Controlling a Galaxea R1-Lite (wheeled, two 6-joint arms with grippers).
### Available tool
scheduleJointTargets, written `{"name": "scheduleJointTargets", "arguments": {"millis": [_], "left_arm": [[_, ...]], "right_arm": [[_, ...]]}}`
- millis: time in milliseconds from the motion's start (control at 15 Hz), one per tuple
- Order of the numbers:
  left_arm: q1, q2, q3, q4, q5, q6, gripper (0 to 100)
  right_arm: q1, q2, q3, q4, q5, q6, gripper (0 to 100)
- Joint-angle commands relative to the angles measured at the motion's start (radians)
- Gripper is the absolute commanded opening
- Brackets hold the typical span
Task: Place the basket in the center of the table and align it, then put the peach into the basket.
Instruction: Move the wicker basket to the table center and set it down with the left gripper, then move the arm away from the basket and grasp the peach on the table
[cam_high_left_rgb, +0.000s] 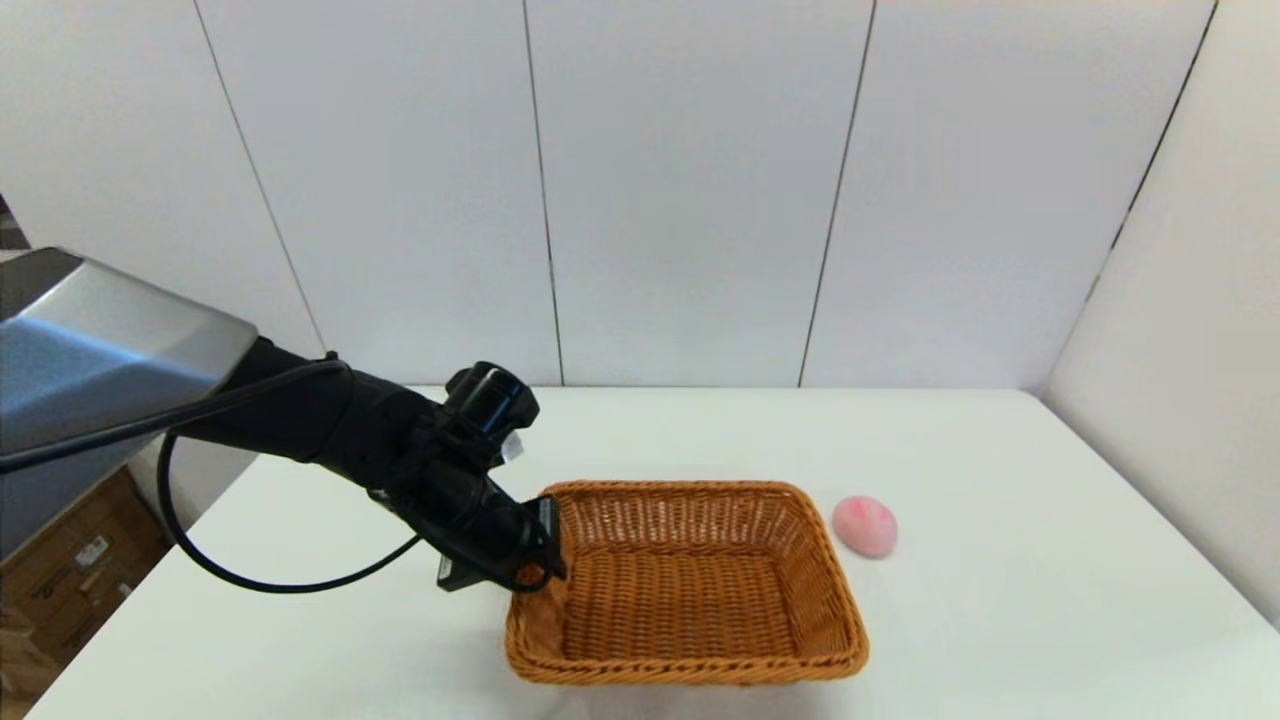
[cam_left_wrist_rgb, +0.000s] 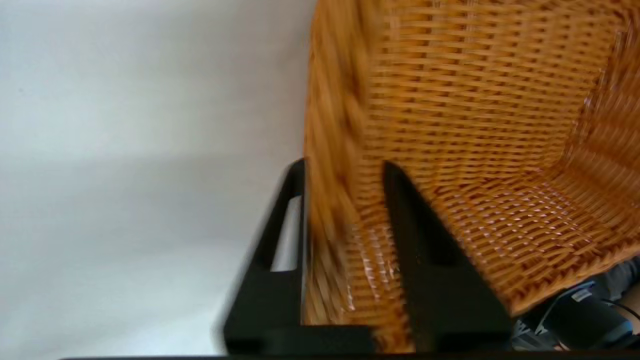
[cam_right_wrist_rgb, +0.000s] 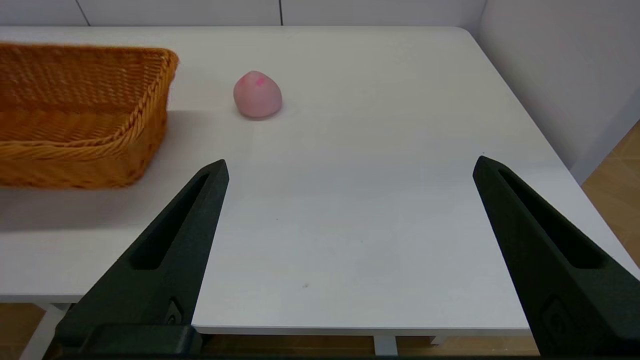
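- The basket (cam_high_left_rgb: 686, 580) sits on the tabletop (cam_high_left_rgb: 1000, 620), near the middle and toward the robot's edge, its long sides running left to right.
- The left end effector (cam_high_left_rgb: 545, 550) is at the basket's left short wall, opening around the braided rim.
- In the left wrist view, one finger (cam_left_wrist_rgb: 277, 260) lies outside the wicker wall and the other inside, with the wall loose between them.
- The left arm reaches in from the robot's left, sloping down to the basket, with a black cable (cam_high_left_rgb: 250, 575) looping beneath it.
- The basket's inside holds nothing that can be seen in any view.
- The peach (cam_high_left_rgb: 865, 525) rests on the tabletop just beside the basket's right far corner, apart from the wall, not touching it.
- Its darker pink blush faces up.
- The right end effector (cam_right_wrist_rgb: 350, 167) hangs near the tabletop's near right edge, fingers spread wide and gripping nothing; it does not show in the head view.
- From the right wrist view, the peach (cam_right_wrist_rgb: 257, 95) lies well beyond the fingertips, with the basket (cam_right_wrist_rgb: 80, 115) to its side.
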Motion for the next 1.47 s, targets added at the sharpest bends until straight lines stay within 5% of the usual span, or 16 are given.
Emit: {"name": "scheduleJointTargets", "arguments": {"millis": [67, 333, 867, 1467], "left_arm": [[-0.001, 0.004, -0.006, 0.003, -0.001, -0.003, 100], [0.068, -0.108, -0.029, 0.025, 0.002, 0.062, 100], [0.396, -0.6, -0.086, 0.372, 0.018, 0.281, 100], [0.412, -1.333, 0.368, 0.408, 0.169, 0.283, 100]], "right_arm": [[0.001, 0.0, 0.0, 0.001, 0.0, 0.0, 100], [0.001, 0.0, 0.0, 0.001, 0.0, 0.0, 100], [0.001, 0.0, 0.0, 0.0, 0.0, 0.0, 100], [0.001, 0.0, 0.0, 0.0, 0.0, 0.001, 100]]}}
